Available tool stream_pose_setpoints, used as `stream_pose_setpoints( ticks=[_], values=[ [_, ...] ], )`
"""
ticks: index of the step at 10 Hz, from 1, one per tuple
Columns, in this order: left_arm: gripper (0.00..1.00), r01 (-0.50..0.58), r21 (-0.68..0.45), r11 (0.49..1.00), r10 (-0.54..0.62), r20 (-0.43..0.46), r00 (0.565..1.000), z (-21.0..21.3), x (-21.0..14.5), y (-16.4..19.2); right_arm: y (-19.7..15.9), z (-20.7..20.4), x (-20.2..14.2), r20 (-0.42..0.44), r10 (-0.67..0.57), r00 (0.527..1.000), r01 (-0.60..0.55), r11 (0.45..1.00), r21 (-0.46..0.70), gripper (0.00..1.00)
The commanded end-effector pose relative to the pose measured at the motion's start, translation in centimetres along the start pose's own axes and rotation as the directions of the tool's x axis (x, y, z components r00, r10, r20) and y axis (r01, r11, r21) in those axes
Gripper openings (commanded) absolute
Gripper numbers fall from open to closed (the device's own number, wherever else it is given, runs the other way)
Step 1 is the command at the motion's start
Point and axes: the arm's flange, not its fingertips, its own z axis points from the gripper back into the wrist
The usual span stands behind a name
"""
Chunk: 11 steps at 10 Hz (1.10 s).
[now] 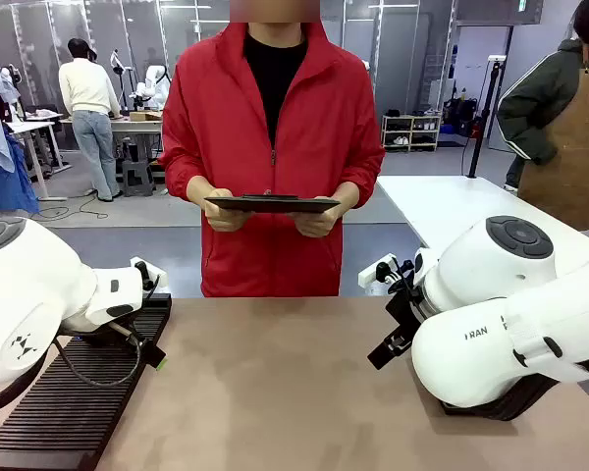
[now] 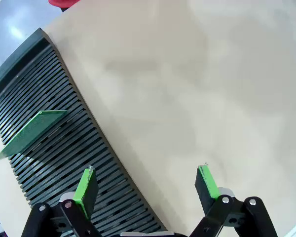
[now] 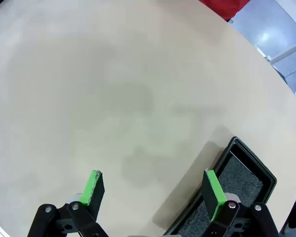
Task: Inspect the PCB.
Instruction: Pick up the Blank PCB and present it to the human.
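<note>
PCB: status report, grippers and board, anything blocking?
Left gripper open, empty, over slotted rack edge. Right gripper open, empty, by black tray. PCB stands leaning in the slotted rack, untouched. Nothing in the way.

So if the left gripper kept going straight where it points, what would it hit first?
Probably the bare table, right beside the slotted rack; the left gripper is open, and one finger may clip the rack's edge. Depth is unclear.

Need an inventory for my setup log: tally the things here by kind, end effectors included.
PCB: 1
Slotted rack: 1
Black tray: 1
Dark tablet: 1
End effectors: 2, left end effector and right end effector
Total: 6
</note>
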Motion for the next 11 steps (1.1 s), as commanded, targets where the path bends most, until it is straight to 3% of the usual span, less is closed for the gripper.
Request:
stream_pose_setpoints(
  ticks=[1,10,11],
  values=[
    [1.00,0.001,0.000,1.000,-0.001,0.000,1.000,0.0,0.0,0.0,0.0,0.0,0.0,0.000,0.000,1.000,0.000,1.000,0.000,1.00],
    [1.00,0.001,0.000,1.000,-0.001,0.000,1.000,0.0,0.0,0.0,0.0,0.0,0.0,0.000,0.002,1.000,-0.002,1.000,0.000,1.00],
    [1.00,0.003,-0.009,1.000,-0.003,-0.028,1.000,1.6,0.7,0.3,-0.3,1.7,0.8,0.007,-0.030,1.000,0.030,0.999,0.033,1.00]
  ],
)
